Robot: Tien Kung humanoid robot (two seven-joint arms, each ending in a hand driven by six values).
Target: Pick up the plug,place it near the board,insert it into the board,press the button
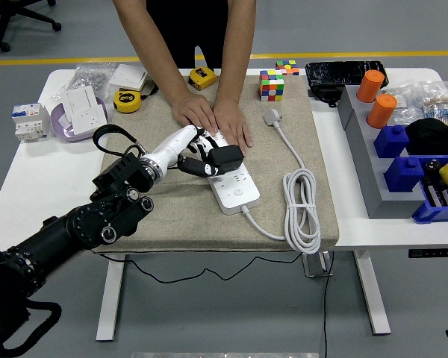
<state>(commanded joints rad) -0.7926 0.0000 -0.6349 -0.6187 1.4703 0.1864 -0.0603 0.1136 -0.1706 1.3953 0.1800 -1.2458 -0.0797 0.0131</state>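
Note:
A white power strip (235,185) lies on the beige mat (172,209), its cable coiled to the right. A black plug (225,158) sits on the strip's upper part. My left hand (196,159) reaches in from the lower left with its fingers curled around the plug's left side. A person at the far side presses both hands (213,119) flat on the strip's far end. The strip's button is visible near its lower end. My right hand is out of view.
A Rubik's cube (272,85) and the strip's own white plug (272,116) lie at the mat's back right. Tape measures (127,101), a white socket (84,108) and a breaker (28,121) sit at the back left. Grey and blue bins (403,168) stand on the right.

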